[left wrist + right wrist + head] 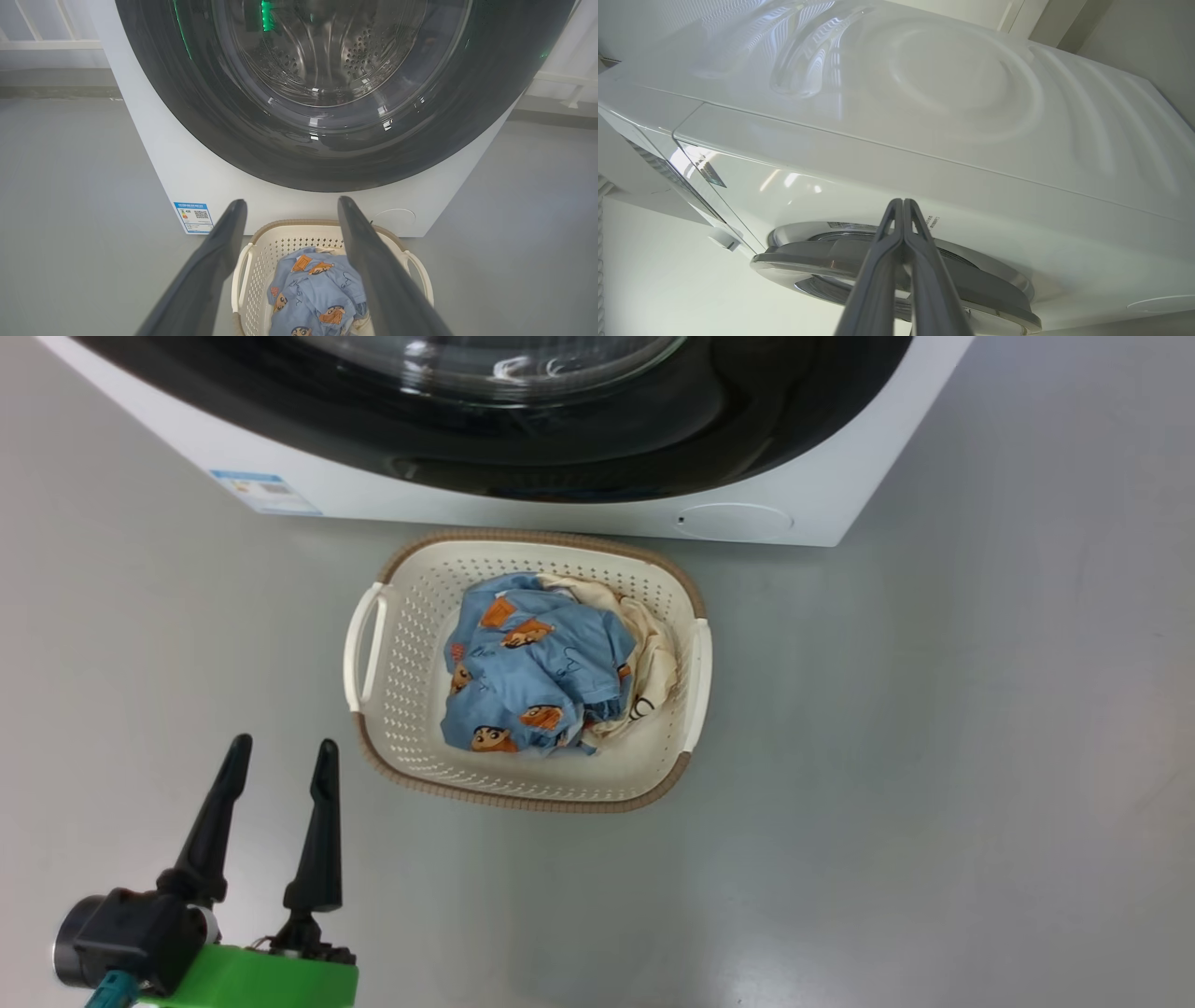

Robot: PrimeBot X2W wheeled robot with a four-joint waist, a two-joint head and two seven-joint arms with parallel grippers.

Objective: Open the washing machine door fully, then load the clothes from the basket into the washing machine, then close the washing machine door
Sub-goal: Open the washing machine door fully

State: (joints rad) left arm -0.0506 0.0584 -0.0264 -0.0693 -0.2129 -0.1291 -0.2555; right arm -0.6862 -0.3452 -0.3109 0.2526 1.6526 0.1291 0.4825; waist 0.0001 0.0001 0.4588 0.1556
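In the head view the left gripper, low left, is spread wide and empty. A blue label, its print too small to read, sits on the washer. The cream basket stands just before the washer, holding blue cartoon-print and cream clothes. The left wrist view adds the steel drum behind the glass of the shut door. The right wrist view shows the right gripper pinched together, empty.

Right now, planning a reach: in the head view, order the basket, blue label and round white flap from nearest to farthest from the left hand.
1. basket, just right of the left hand.
2. blue label, ahead, slightly left.
3. round white flap, far right.
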